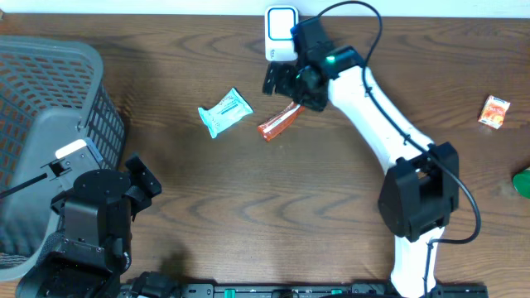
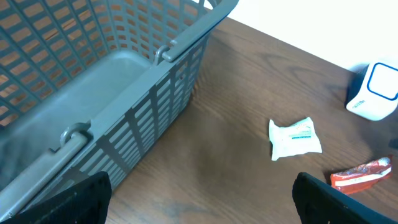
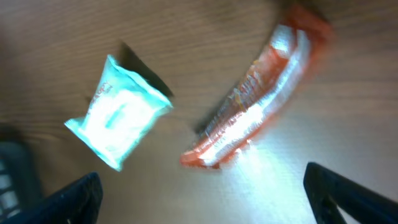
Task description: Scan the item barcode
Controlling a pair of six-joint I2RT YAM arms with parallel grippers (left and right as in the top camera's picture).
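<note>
The left arm (image 1: 91,223) sits folded low at the near left corner, closest to the overhead lens, its left gripper (image 2: 199,202) with jaws spread wide on nothing, aimed along the basket's side. The table (image 1: 248,215) has a broad bare stretch across its near half and middle, from the left arm to the right arm's base. The basket (image 1: 99,74) takes up the left edge, its wall just beside the left arm. The right arm (image 1: 381,116) reaches from its near-right base diagonally to the far centre, wrist bent down. Its right gripper (image 1: 286,83) has its jaws apart, holding nothing, low over the table just near of the scanner (image 1: 280,33), which stands at the far edge. The orange packet (image 1: 277,122) lies flat on the wood just beside that gripper, on its near side, its far end under the wrist. A white packet (image 1: 224,112) lies near it to the left, apart. A small orange box (image 1: 495,111) and a green thing (image 1: 522,182) sit at the right edge, well apart from the rest.
</note>
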